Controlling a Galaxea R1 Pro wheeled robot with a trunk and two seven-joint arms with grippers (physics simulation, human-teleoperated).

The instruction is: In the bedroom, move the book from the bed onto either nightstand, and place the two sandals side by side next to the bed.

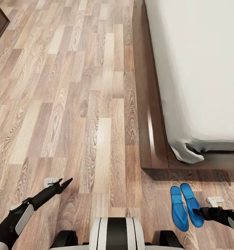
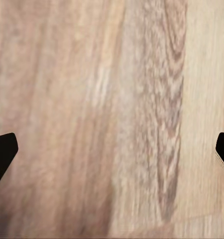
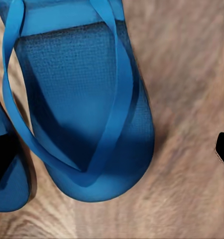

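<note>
A: Where are the sandals (image 1: 186,206)?

B: Both lie flat on the wood-plank floor (image 1: 78,104), side by side and touching or nearly so, just in front of the near end of the bed (image 1: 155,139). They point roughly along the bed's length, toes away from it.

A: And the bed itself?

B: Its dark wood platform runs along the floor, with the pale mattress (image 1: 200,69) on top and a crumpled fold of cover at the mattress's near corner.

A: The right end effector (image 1: 200,211)?

B: It hangs low, right at the outer sandal's toe end. In the right wrist view that sandal (image 3: 87,119) sits between the two dark fingertips (image 3: 2,159), which are spread wide and grip nothing. Whether a tip touches the other sandal's edge, I can't quite tell; it is close.

A: The left end effector (image 1: 65,183)?

B: It is over bare floor, well apart from the sandals. In the left wrist view its fingertips (image 2: 2,152) stand far apart, with planks (image 2: 112,119) between them.
</note>
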